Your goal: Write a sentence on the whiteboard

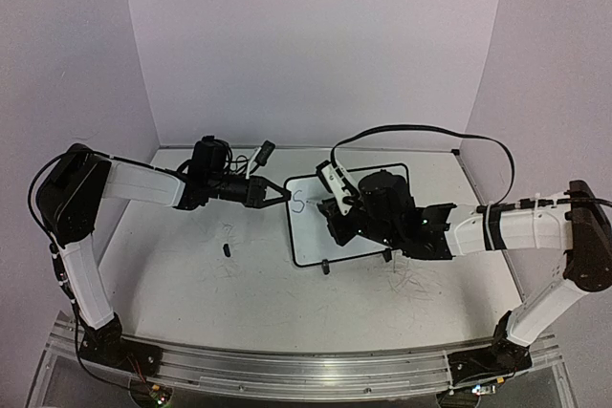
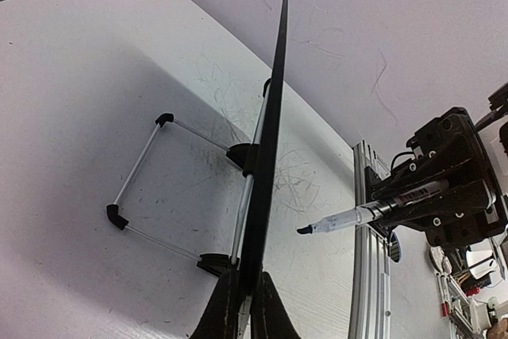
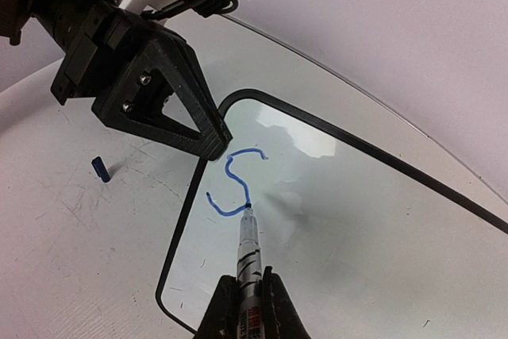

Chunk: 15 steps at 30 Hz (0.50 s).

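Observation:
The whiteboard (image 1: 308,236) stands tilted on its black feet at mid-table. Of the sentence only a blue letter "S" (image 3: 236,180) shows, near the board's upper left corner; it also shows in the top view (image 1: 297,202). My right gripper (image 3: 250,279) is shut on a marker (image 3: 251,248) whose tip hovers just off the board, near the "S". In the top view this gripper (image 1: 335,212) hangs over the board. My left gripper (image 2: 247,279) is shut on the board's edge (image 2: 270,117), seen edge-on. It also shows in the top view (image 1: 283,194) and right wrist view (image 3: 208,134).
A small dark marker cap (image 1: 228,249) lies on the tabletop left of the board, also in the right wrist view (image 3: 99,169). The board's wire stand (image 2: 143,188) juts out behind it. Grey scuff scribbles (image 2: 294,180) mark the tabletop. Walls close the back and sides.

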Motion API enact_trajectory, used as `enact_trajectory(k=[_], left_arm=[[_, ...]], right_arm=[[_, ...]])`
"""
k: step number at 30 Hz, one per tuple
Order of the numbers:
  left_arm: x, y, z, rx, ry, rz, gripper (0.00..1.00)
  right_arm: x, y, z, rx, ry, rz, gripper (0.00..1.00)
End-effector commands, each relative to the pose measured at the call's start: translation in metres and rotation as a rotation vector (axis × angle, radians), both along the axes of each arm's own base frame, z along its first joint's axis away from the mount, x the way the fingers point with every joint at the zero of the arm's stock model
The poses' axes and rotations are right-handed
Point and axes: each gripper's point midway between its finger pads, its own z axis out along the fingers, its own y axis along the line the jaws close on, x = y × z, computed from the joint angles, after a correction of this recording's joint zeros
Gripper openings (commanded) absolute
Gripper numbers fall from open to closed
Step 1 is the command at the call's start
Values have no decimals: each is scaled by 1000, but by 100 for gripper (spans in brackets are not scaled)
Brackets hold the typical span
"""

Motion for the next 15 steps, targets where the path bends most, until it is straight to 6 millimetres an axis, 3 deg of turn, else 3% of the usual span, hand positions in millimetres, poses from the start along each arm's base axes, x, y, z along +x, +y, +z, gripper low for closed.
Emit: enact_trajectory(k=[1, 7, 15], left_arm=[[1, 2, 13, -13, -19, 2, 0], [1, 2, 13, -13, -19, 1, 0], [0, 1, 12, -14, -15, 0, 0]], right_arm=[[3, 4, 9, 26, -32, 5, 0], [13, -9, 11, 33, -51, -91, 0], [7, 5, 6, 35, -25, -17, 0]])
